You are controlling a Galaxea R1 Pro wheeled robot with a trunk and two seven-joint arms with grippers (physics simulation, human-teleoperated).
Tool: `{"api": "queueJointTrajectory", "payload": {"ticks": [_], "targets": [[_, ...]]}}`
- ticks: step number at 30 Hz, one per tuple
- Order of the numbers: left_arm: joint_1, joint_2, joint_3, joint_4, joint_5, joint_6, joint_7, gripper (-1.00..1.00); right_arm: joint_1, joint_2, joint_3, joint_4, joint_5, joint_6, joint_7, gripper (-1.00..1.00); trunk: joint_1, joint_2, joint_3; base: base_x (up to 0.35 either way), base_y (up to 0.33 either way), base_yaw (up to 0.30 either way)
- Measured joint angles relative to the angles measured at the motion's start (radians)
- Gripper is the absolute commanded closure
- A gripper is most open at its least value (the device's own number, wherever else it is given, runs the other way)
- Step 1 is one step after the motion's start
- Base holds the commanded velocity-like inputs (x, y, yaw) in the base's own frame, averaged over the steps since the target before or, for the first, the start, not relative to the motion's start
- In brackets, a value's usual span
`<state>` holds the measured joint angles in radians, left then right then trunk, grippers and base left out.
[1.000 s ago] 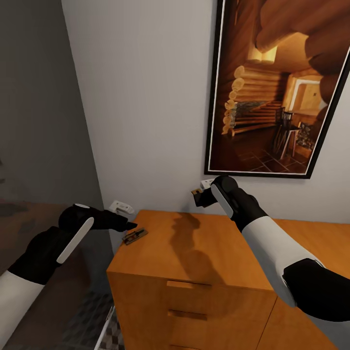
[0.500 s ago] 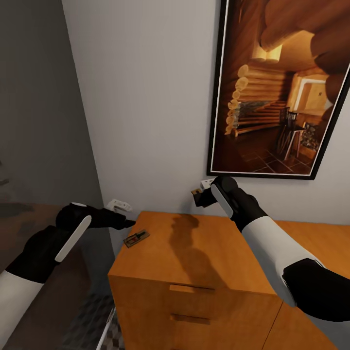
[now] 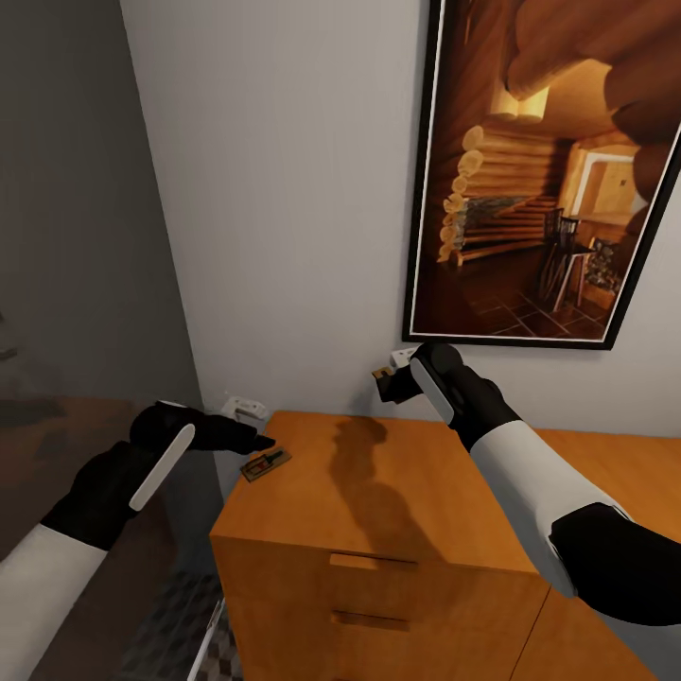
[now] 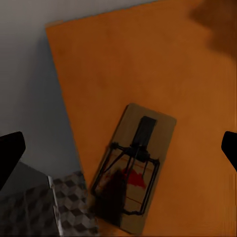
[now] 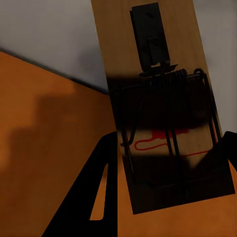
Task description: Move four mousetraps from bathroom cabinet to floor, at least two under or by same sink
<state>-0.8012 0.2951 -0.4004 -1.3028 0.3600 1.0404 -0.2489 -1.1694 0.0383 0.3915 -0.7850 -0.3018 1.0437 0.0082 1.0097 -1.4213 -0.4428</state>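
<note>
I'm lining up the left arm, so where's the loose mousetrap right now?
In the head view, the mousetrap lies flat on the cabinet top near its left edge, just beyond the left gripper.

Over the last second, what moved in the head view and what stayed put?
The left gripper dipped away from the mousetrap on the cabinet, then came back beside it, jaws open. The view itself shifted slightly early on. The right gripper stayed raised above the cabinet, shut on its own mousetrap.
</note>
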Motion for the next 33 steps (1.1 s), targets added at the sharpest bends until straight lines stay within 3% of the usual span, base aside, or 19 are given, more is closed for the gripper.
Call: {"api": "queueJointTrajectory", "payload": {"ticks": [5, 9, 33], "targets": [[0.000, -0.031, -0.003, 0.040, -0.006, -0.001, 0.001, -1.00, 0.000, -0.001, 0.000, 0.001, -0.003, 0.000, 0.000, 1.00, 0.000, 0.000, 0.000, 0.000, 0.000, 0.000], [0.000, -0.039, -0.003, 0.049, -0.008, -0.002, 0.001, -1.00, 0.000, -0.001, 0.000, 0.001, -0.003, 0.000, 0.000, 1.00, 0.000, 0.000, 0.000, 0.000, 0.000, 0.000], [0.000, -0.046, -0.005, 0.064, -0.005, -0.004, 0.005, -1.00, 0.000, -0.001, 0.000, 0.002, -0.004, 0.000, 0.000, 1.00, 0.000, 0.000, 0.000, 0.000, 0.000, 0.000]]}}
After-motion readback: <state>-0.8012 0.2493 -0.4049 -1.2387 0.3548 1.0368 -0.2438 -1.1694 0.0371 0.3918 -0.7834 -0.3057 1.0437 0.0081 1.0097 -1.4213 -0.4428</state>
